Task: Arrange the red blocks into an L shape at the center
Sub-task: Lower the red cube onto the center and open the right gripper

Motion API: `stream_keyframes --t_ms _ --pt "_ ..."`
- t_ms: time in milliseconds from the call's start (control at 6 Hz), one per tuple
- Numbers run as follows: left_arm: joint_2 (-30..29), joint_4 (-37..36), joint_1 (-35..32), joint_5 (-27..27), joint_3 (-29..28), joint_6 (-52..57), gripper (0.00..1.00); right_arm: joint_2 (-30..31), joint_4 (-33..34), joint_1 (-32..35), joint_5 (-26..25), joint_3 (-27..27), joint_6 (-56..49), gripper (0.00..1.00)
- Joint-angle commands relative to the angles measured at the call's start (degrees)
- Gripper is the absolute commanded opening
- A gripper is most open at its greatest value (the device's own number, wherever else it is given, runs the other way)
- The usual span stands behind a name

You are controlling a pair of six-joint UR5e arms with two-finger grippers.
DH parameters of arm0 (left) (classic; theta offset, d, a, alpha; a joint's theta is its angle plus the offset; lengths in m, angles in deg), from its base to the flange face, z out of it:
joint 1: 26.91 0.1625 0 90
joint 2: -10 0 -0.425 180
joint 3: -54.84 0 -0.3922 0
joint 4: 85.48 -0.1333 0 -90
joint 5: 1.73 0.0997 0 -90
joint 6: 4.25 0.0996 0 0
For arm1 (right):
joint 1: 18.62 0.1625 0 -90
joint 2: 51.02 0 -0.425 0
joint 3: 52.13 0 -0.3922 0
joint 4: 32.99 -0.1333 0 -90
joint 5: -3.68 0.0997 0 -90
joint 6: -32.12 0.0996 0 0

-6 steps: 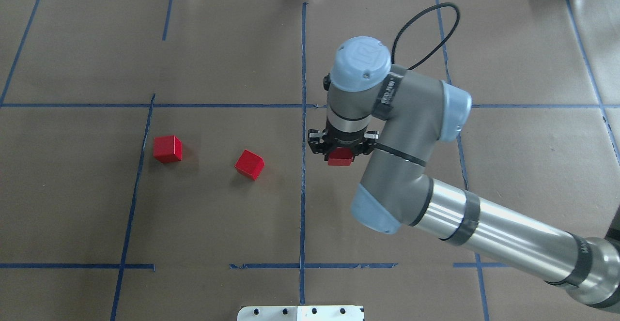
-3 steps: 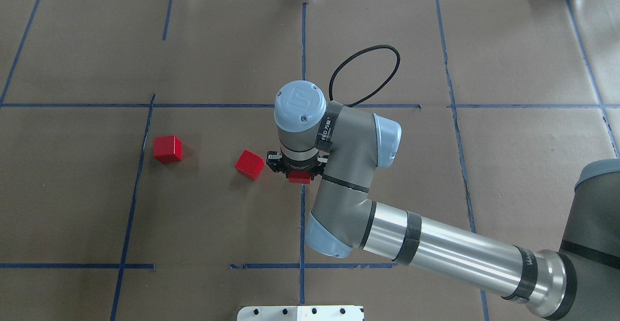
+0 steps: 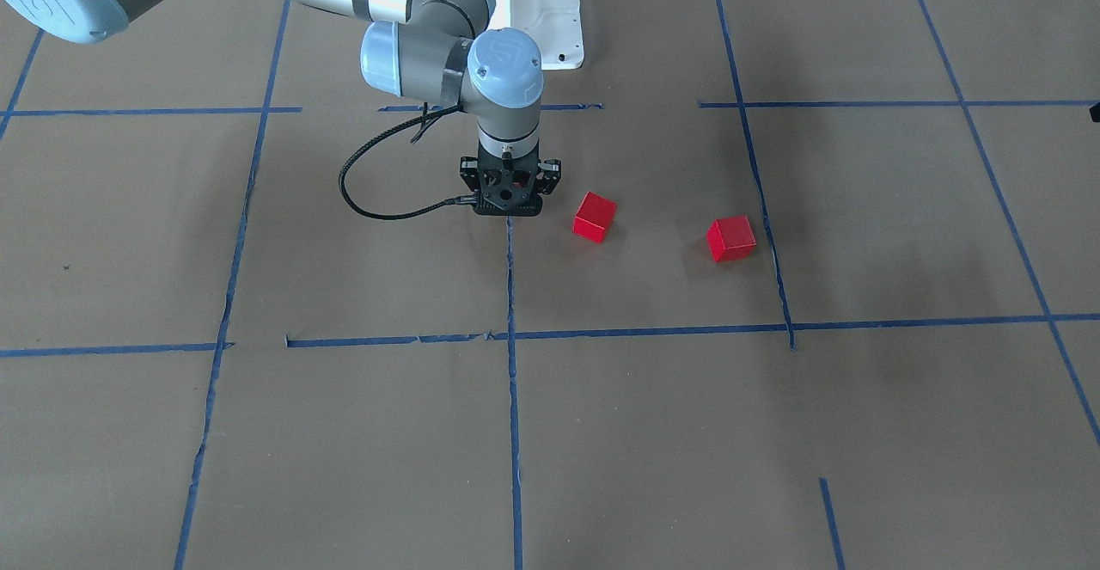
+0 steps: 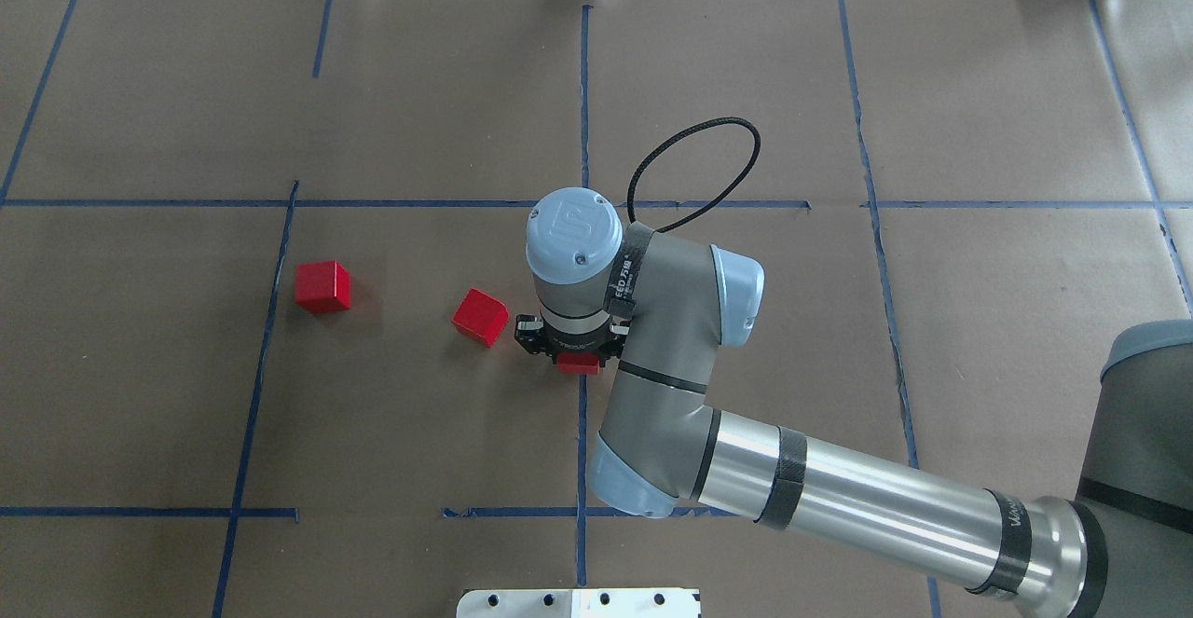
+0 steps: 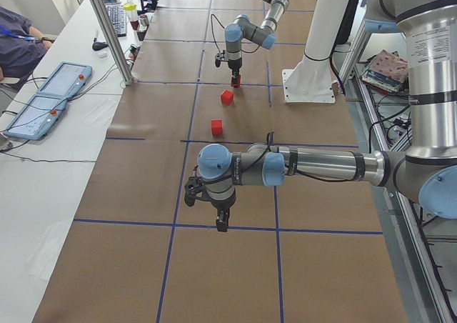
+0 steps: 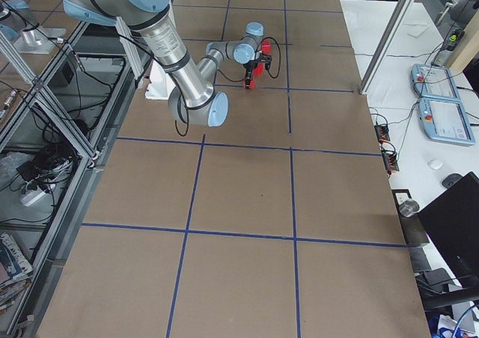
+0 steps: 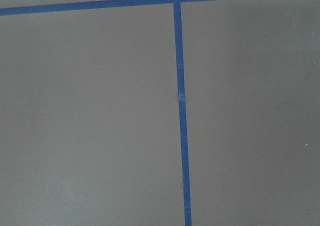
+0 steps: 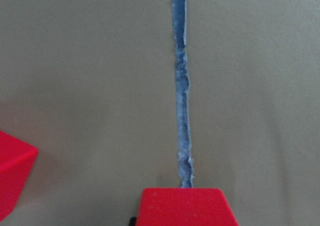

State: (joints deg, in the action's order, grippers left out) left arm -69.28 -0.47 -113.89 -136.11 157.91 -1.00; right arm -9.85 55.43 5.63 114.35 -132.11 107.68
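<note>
My right gripper [image 4: 569, 350] is shut on a red block [image 4: 580, 365] and holds it low over the centre blue tape line. That block fills the bottom of the right wrist view [image 8: 185, 207]; in the front-facing view the gripper [image 3: 509, 205] hides it. A second red block [image 4: 480, 317] lies tilted just left of the gripper, apart from it. It also shows in the front-facing view [image 3: 595, 217]. The third red block [image 4: 322, 286] lies farther left. My left gripper [image 5: 221, 223] hangs above bare table far from the blocks; I cannot tell whether it is open or shut.
The table is covered in brown paper [image 4: 419, 432] with a grid of blue tape lines [image 4: 583, 87]. A white base plate [image 4: 578, 602] sits at the near edge. The right arm's black cable [image 4: 694, 147] loops behind the wrist.
My right arm has swung left with the red block, from right of the centre line to right over it beside the tilted block. The two loose blocks have not moved.
</note>
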Motion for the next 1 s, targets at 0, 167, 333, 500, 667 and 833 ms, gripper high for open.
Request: stream_keyframes --t_ms 0,167,333,500,667,833 --pt "0.0 0.1 0.1 0.0 -0.1 0.0 1.0 0.1 0.0 -0.4 -0.1 0.1 -0.1 0.63" --pt "0.0 0.1 0.1 0.0 -0.1 0.0 1.0 0.1 0.0 -0.4 -0.3 0.1 -0.2 0.73" --pt "0.0 0.1 0.1 0.0 -0.1 0.0 1.0 0.0 0.0 -0.4 -0.3 0.1 -0.3 0.94" --pt "0.0 0.1 0.1 0.0 -0.1 0.0 1.0 -0.6 0.1 0.0 -0.1 -0.7 -0.4 1.0" --pt "0.0 0.2 0.1 0.0 0.1 0.0 1.0 -0.7 1.7 3.1 0.7 -4.6 -0.9 1.0" --pt "-0.1 0.2 0.0 0.0 0.7 0.0 1.0 -0.7 7.6 7.4 2.8 -10.3 -4.6 1.0"
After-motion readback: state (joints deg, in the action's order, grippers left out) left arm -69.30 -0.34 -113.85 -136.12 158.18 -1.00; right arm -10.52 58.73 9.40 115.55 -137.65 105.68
